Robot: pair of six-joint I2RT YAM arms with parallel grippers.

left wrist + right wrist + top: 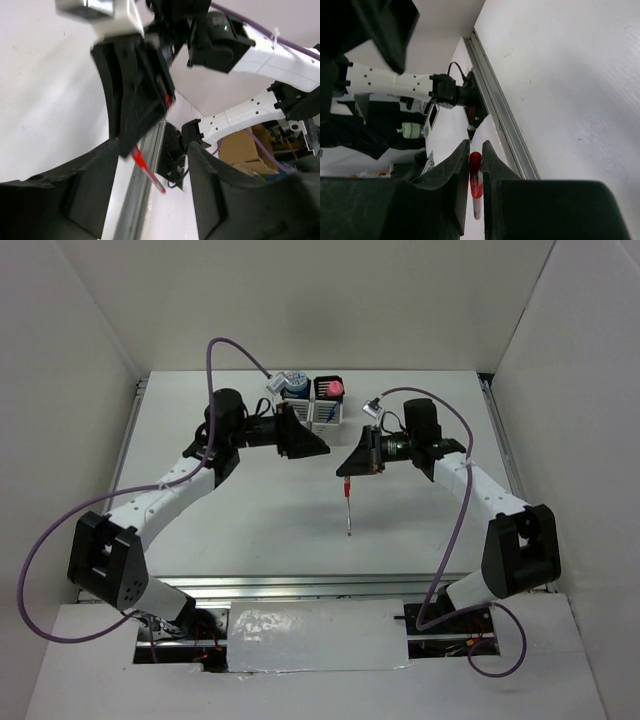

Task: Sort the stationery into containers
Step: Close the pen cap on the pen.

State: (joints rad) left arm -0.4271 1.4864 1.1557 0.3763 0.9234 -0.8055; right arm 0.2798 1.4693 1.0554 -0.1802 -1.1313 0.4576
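Right fingers: clamped on the top end of a thin red plastic pen, pen held roughly level over the white surface
Left fingers: spread apart, holding nothing
Cups: square slotted black and white pen cups at the far edge, with a blue round roll and a pink-capped tube poking out

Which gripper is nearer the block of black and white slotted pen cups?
Left. The left gripper hangs open just in front of the black and white slotted pen cups; the right gripper sits farther toward the near edge, shut on the thin red pen.
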